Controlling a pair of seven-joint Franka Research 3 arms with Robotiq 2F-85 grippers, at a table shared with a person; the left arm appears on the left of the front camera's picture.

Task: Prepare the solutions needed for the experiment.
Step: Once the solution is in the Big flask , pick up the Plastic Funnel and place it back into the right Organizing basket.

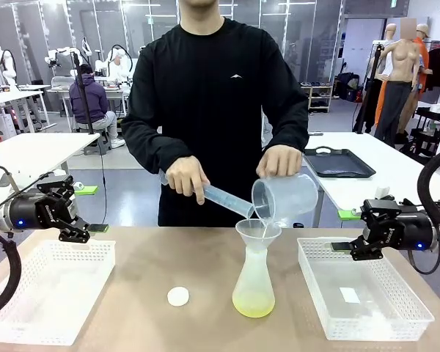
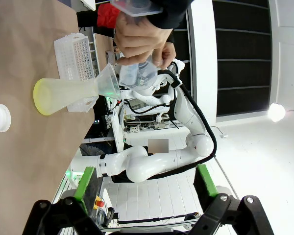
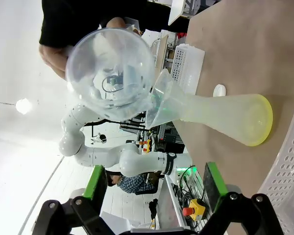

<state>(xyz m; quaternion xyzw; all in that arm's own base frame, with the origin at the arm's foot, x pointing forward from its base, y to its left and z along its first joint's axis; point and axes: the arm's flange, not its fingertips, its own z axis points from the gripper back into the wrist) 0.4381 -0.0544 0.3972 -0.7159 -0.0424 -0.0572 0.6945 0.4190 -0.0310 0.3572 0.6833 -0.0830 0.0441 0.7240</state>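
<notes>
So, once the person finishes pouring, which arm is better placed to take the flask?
Probably the right: the flask stands right of centre, nearer the open right gripper than the open left gripper.

Left basket; right basket; white disc

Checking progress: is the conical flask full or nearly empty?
Nearly empty: the flask holds only a shallow layer of yellow-green liquid at its base. A funnel sits in its neck.
</notes>
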